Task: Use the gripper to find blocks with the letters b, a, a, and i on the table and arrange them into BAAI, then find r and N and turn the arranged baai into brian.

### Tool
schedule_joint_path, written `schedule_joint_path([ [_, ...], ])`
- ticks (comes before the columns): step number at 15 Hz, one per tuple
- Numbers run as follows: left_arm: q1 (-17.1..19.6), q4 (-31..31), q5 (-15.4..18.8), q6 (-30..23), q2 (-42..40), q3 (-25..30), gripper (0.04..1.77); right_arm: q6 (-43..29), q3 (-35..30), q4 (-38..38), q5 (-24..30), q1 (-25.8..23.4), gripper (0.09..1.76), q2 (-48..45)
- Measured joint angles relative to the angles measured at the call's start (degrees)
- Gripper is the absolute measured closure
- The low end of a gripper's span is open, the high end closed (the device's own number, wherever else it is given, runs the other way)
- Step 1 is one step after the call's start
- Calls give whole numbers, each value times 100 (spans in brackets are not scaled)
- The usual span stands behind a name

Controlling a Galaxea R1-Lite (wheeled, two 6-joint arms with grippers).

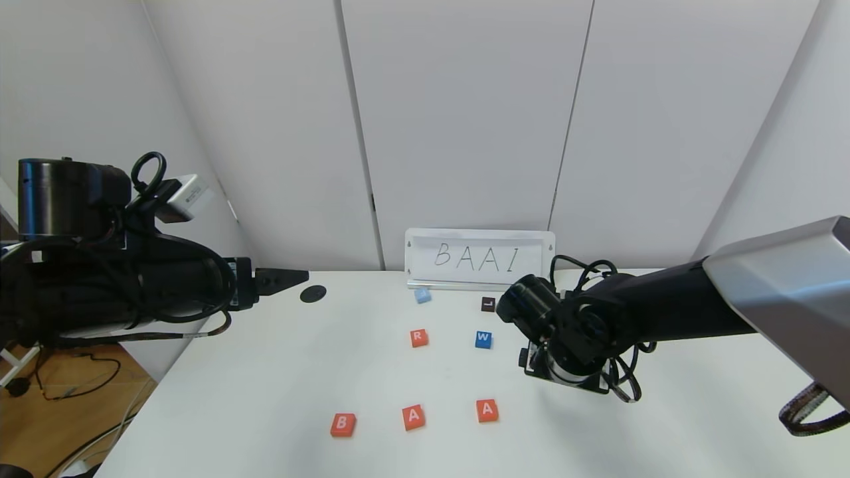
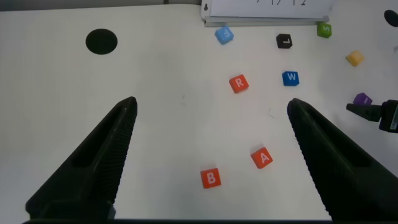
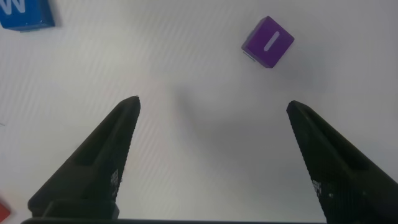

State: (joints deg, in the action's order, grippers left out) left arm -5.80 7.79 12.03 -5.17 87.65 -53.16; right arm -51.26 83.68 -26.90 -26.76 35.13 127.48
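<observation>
Right arm reaches in from the right, wrist bent down over the table [image 1: 265, 398], right hand [image 3: 211, 162] pointing at the surface with fingers wide apart, holding nothing. Purple I block [image 3: 268, 42] lies just beyond its fingertips, not touched; in the head view the arm hides it. Left arm held level at the far left edge of the table, left hand [image 2: 208, 155] raised above the surface, fingers spread apart, empty. Orange-red B block [image 1: 342, 424], A block [image 1: 413, 417] and second A block [image 1: 487, 410] sit in a near row, left to right, spaced apart. R block [image 1: 418, 338] lies farther back, blue W block [image 1: 483, 339] to its right. Yellow block [image 2: 354, 58] lies far right, letter not readable. Whiteboard sign [image 1: 479, 258] reading BAAI stands at the far edge.
</observation>
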Motion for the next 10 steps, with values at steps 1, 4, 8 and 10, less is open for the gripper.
schedule_joint_path([
  [1, 0, 1, 1, 0, 0, 0, 9, -167, 0, -88, -1, -40, 15, -5],
  [4, -4, 0, 0, 0, 0, 0, 9, -633, -11, -221, 0, -187, 15, -11],
  [8, -9, 0, 0, 2, 0, 0, 9, -1054, -71, -221, 18, -383, 15, -9],
  [10, -10, 0, 1, 2, 2, 0, 9, -1196, -71, -200, 29, -471, 15, -2],
])
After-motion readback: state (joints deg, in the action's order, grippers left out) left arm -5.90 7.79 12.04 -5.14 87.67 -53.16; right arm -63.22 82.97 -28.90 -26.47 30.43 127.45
